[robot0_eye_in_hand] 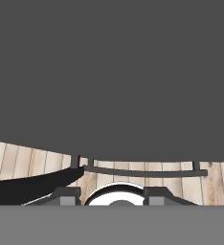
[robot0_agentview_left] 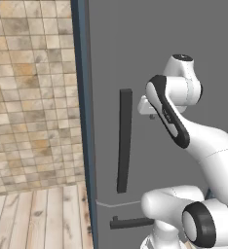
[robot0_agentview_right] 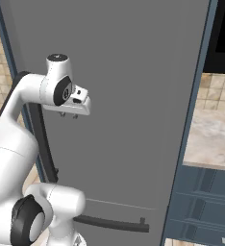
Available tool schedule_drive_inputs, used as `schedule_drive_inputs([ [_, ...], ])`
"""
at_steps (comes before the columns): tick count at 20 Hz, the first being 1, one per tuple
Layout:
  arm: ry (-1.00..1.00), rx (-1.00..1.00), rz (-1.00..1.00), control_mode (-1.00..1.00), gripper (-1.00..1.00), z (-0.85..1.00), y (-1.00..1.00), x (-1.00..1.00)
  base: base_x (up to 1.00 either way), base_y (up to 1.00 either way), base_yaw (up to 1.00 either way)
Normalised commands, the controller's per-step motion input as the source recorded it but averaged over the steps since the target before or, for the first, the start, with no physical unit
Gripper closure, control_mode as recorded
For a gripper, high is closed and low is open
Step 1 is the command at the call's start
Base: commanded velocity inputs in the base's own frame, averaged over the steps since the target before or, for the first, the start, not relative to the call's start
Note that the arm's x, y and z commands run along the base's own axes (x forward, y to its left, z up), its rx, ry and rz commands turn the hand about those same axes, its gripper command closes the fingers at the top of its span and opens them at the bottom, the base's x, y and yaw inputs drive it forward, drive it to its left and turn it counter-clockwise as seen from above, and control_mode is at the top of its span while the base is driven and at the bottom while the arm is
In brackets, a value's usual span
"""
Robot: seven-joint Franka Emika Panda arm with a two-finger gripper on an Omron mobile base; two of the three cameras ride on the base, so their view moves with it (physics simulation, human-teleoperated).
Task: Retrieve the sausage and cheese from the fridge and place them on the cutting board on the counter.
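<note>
The white arm's pincer (robot0_agentview_right: pixel 68 115) hangs fingers-down, apart from the tall grey-doored fridge (robot0_agentview_right: pixel 133 96) behind it, its dark vertical bar handle (robot0_agentview_left: pixel 124 141) beside; grip open.

On my left base feed I see a wall of beige and brown mottled square tiles (robot0_agentview_left: pixel 33 92), and below that wall a floor of pale wooden planks (robot0_agentview_left: pixel 38 219). Far from the tiled wall, on the right base feed, I see blue-grey drawer fronts (robot0_agentview_right: pixel 206 202) stacked low, and above those a black panel (robot0_agentview_right: pixel 222 33) in the top corner.
</note>
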Motion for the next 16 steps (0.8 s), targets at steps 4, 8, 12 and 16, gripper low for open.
schedule_drive_inputs([
  [4,0.0,0.0,0.0,1.0,-1.0,0.0,0.0,0.0,0.0,0.0,0.0],
  [8,0.0,0.0,0.0,1.0,-1.0,0.0,0.0,0.0,0.0,0.0,0.0],
  [12,0.0,0.0,0.0,1.0,-1.0,0.0,0.0,0.0,0.0,0.0,0.0],
  [16,0.0,0.0,0.0,1.0,-1.0,0.0,0.0,0.0,0.0,0.0,0.0],
])
